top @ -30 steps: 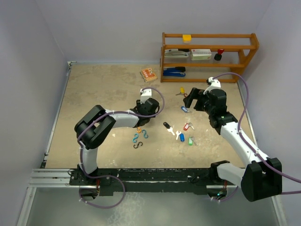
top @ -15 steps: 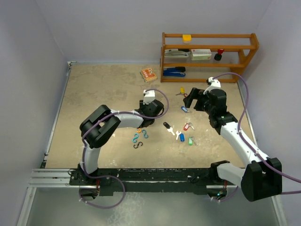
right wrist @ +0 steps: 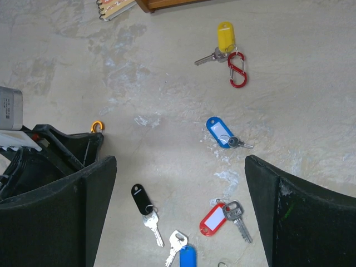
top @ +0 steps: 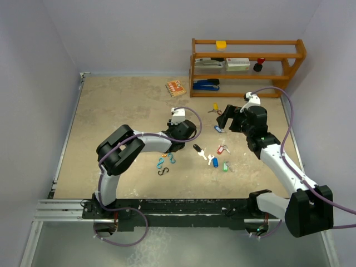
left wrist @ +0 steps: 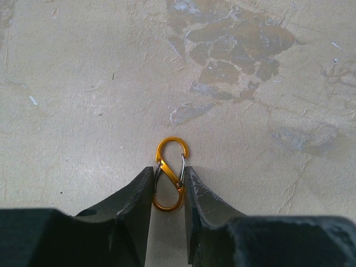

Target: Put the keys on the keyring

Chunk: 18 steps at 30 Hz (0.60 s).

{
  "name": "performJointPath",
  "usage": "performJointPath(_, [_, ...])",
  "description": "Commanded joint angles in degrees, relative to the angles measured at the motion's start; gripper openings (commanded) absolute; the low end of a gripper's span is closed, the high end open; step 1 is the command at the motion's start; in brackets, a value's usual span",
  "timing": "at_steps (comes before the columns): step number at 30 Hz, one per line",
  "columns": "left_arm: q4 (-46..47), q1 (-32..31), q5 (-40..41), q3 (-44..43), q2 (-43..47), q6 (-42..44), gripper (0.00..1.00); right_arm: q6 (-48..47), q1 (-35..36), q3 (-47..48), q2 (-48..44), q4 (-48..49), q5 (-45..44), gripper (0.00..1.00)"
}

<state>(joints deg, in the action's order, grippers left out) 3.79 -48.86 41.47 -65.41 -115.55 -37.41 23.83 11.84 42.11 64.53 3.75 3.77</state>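
Several keys with coloured tags lie on the table right of centre: yellow (top: 215,107), blue (top: 218,129), black (top: 197,148), red (top: 221,149), a second blue (top: 214,162) and green (top: 226,166). The right wrist view shows the yellow (right wrist: 225,36), blue (right wrist: 218,130), black (right wrist: 141,199) and red (right wrist: 214,221) ones. My left gripper (top: 186,130) is shut on an orange S-shaped clip (left wrist: 169,172), low over the table, left of the black key. My right gripper (top: 228,118) is open and empty above the blue key.
A red S-clip (right wrist: 237,69) lies beside the yellow key. Blue (top: 160,162), teal (top: 172,158) and black (top: 162,171) S-clips lie near the left arm. A wooden shelf (top: 247,61) stands at the back right, an orange notebook (top: 175,88) left of it.
My left gripper has closed further, with the orange clip now between its fingers. The right arm has not moved.
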Motion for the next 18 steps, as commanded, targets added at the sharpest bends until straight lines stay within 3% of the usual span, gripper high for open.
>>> performJointPath(1, [-6.5,-0.6,-3.2,2.5,-2.0,-1.2,0.18,-0.5,0.0,-0.1,-0.4,1.9,-0.6,1.00])
performJointPath(3, [-6.7,-0.6,-3.2,2.4,-2.0,-0.9,0.02,-0.5,0.0,-0.1,-0.4,1.8,-0.5,1.00])
performJointPath(4, [-6.7,-0.6,-3.0,2.4,-1.8,-0.8,0.00,-0.5,0.0,-0.1,-0.4,1.7,-0.4,1.00])
performJointPath(18, [-5.2,-0.6,-2.1,5.0,8.6,2.0,0.00,-2.8,0.1,1.9,4.7,-4.4,-1.6,0.98])
